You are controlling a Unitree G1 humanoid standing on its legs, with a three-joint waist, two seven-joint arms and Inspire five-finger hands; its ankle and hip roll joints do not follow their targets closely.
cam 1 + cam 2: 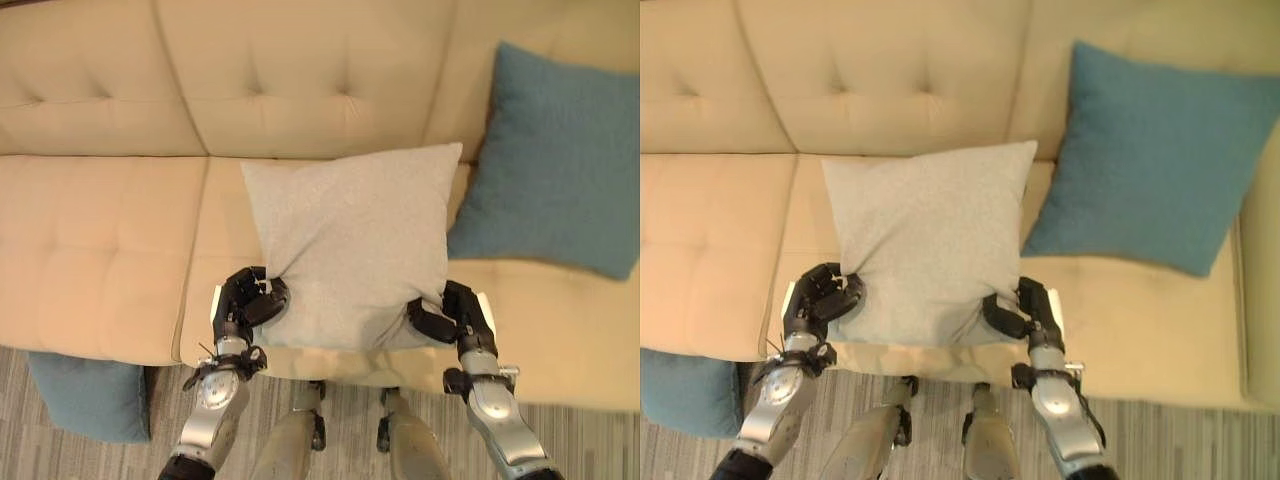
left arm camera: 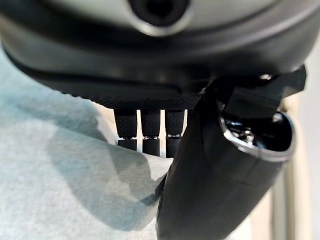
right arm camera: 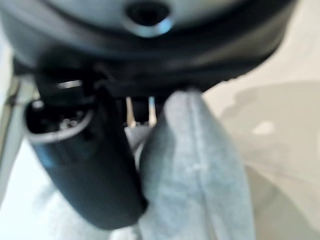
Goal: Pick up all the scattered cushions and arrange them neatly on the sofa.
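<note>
The grey cushion [image 1: 350, 250] is held above the sofa [image 1: 100, 270] seat, its near corners clamped by the left hand [image 1: 245, 305] and right hand [image 1: 455, 318], fingers curled. A blue cushion [image 1: 560, 160] leans against the backrest; another blue cushion [image 1: 85, 395] lies on the floor. No writing is legible.

To my left the sofa [image 1: 90, 250] seat lies open. To my right a blue cushion [image 1: 555, 165] against the backrest blocks the way, just beside the grey cushion [image 1: 350, 240].
</note>
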